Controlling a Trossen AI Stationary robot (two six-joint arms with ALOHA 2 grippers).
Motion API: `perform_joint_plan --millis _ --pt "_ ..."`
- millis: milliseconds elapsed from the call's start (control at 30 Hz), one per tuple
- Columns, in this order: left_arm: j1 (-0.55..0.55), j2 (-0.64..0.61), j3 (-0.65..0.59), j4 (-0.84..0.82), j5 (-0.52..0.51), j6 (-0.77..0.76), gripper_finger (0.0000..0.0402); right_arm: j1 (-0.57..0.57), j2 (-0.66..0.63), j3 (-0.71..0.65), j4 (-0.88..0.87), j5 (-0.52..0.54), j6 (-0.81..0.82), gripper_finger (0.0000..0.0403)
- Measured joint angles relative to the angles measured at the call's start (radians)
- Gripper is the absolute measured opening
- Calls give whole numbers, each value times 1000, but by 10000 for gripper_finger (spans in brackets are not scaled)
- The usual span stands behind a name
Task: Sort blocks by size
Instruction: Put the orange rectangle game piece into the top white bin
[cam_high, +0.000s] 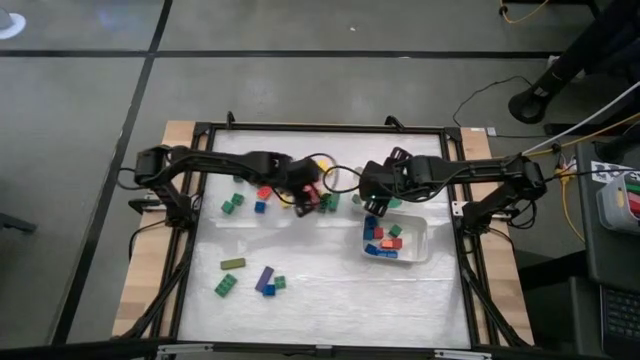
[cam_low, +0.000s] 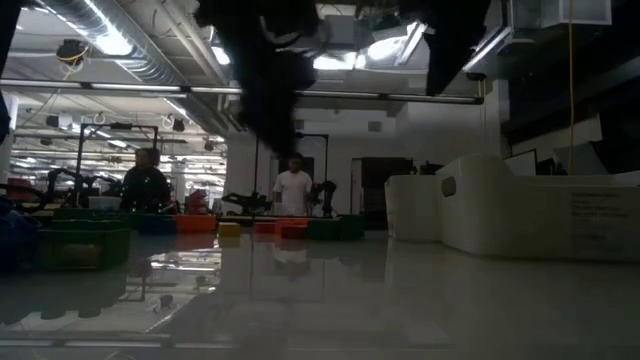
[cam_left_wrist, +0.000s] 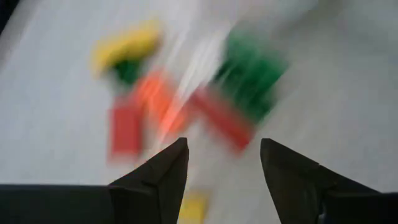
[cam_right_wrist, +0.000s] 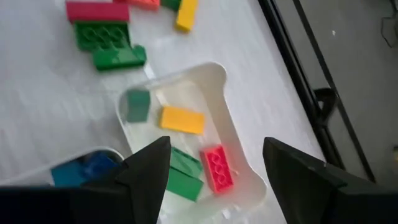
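Note:
Loose blocks lie on the white table: a cluster of red, orange, green and yellow ones (cam_left_wrist: 186, 106) under my left gripper, green and blue ones (cam_high: 240, 205) to the left, and an olive bar (cam_high: 233, 264), a purple bar (cam_high: 265, 277) and green bricks (cam_high: 226, 285) nearer the front. My left gripper (cam_high: 305, 192) is open and empty above the cluster (cam_left_wrist: 224, 162). My right gripper (cam_high: 375, 192) is open and empty (cam_right_wrist: 214, 168) above a small white tray (cam_right_wrist: 230, 106) holding yellow, green and red bricks.
A second white tray (cam_high: 418, 240) with blue, red and orange blocks stands at the right, next to the first; its corner shows in the right wrist view (cam_right_wrist: 87, 165). A black frame (cam_high: 320, 127) borders the table. People stand in the room beyond (cam_low: 293, 188).

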Motion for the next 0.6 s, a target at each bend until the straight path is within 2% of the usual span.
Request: perform_joint_plan --millis 100,200,600 --pt "2 -11 -1 -189 -72 -69 187 7 0 0 39 -8 -5 255" --pt "3 -11 -18 -301 -120 -110 186 16 0 0 60 -17 -16 255" --pt "71 -12 -221 -281 -127 -161 186 105 0 0 111 -24 -25 255"
